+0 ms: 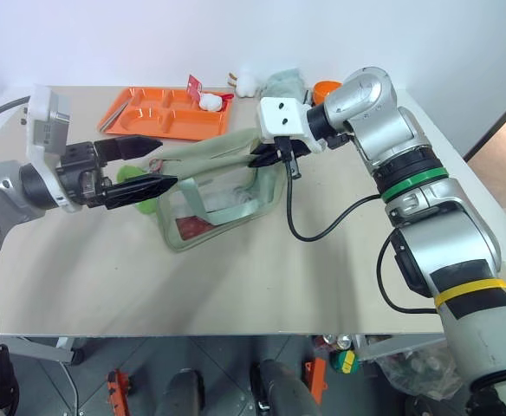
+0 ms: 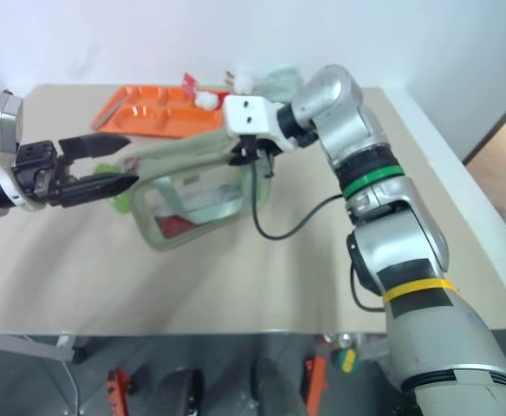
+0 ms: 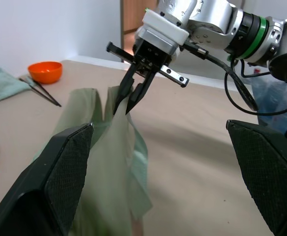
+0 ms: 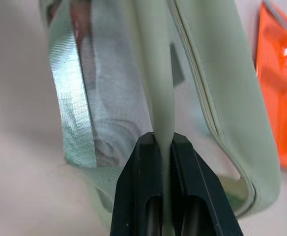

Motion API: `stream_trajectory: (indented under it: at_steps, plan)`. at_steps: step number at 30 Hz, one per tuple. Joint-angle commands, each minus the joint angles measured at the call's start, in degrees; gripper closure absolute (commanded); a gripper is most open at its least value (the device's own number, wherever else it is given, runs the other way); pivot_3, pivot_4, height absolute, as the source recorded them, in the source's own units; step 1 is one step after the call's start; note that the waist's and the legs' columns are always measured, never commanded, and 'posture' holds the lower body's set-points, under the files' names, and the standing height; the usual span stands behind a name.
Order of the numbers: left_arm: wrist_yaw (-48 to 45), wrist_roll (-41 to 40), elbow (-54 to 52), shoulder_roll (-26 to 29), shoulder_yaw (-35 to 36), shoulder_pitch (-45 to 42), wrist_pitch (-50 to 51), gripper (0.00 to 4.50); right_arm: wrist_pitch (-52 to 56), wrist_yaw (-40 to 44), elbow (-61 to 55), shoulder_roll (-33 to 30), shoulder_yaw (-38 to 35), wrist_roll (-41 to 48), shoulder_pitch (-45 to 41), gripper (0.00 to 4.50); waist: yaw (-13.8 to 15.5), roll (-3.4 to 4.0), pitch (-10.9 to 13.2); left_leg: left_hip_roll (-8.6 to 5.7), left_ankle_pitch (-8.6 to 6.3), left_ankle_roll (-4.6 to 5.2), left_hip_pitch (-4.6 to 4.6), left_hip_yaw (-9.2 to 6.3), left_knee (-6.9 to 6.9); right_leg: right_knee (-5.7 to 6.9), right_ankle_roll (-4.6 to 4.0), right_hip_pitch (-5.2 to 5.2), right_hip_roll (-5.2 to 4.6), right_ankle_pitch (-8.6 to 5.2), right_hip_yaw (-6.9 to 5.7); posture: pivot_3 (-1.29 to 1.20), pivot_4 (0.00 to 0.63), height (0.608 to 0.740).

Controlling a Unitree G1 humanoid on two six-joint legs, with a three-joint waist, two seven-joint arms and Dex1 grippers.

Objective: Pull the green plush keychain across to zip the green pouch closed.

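The green pouch (image 1: 214, 186) — sage fabric, clear side panel — is pinched by the right tool (image 4: 163, 142); the left tool (image 1: 149, 165) gapes wide.

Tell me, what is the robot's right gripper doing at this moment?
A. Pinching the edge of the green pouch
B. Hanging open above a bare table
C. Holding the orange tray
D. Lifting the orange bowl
A: the right gripper has its two black fingers shut on a fold of the green pouch, which the left wrist view confirms.
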Motion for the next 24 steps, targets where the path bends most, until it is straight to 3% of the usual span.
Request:
stream_trajectory:
  at_steps: [1, 10, 16, 24]
  plan:
    - [0.9, -0.7, -0.8, 0.3, 3.6, 0.7, -0.9, 0.0, 6.1, -1.6, -3.8, -4.0, -2.2, -1.6, -0.8, 4.48, 0.1, 0.0, 0.0, -0.02, 0.01, -0.01, -0.01, -0.03, 0.0, 0.02, 0.0, 0.0, -0.03, -0.01, -0.03, 0.0, 0.15, 0.74]
    - [1.1, -1.2, -0.7, 0.4, 4.3, 2.4, -0.7, 0.0, 18.7, -0.3, -20.9, -11.6, -3.8, -0.5, 5.9, 4.48, 0.0, 0.0, 0.0, -0.02, 0.01, -0.01, 0.0, -0.03, 0.02, 0.08, 0.01, -0.03, 0.02, -0.05, -0.02, 0.0, 0.15, 0.74]
    - [0.7, -0.7, 1.0, -0.3, 2.8, 0.8, -0.9, 0.0, 26.8, -0.3, -34.6, -13.3, -4.8, 1.5, 10.4, 4.48, -0.2, 0.0, 0.0, 0.02, 0.01, -0.01, 0.05, 0.0, 0.02, 0.14, 0.0, -0.04, 0.1, -0.05, 0.01, 0.0, 0.15, 0.74]
    - [-0.1, -0.3, 2.6, -0.4, 1.9, -0.5, -0.9, 0.0, 30.1, -1.6, -37.4, -14.2, -5.7, 2.9, 9.5, 4.48, -0.1, 0.0, 0.0, 0.04, 0.01, 0.0, 0.12, 0.04, 0.02, 0.18, -0.03, -0.03, 0.14, -0.04, 0.05, 0.0, 0.15, 0.74]
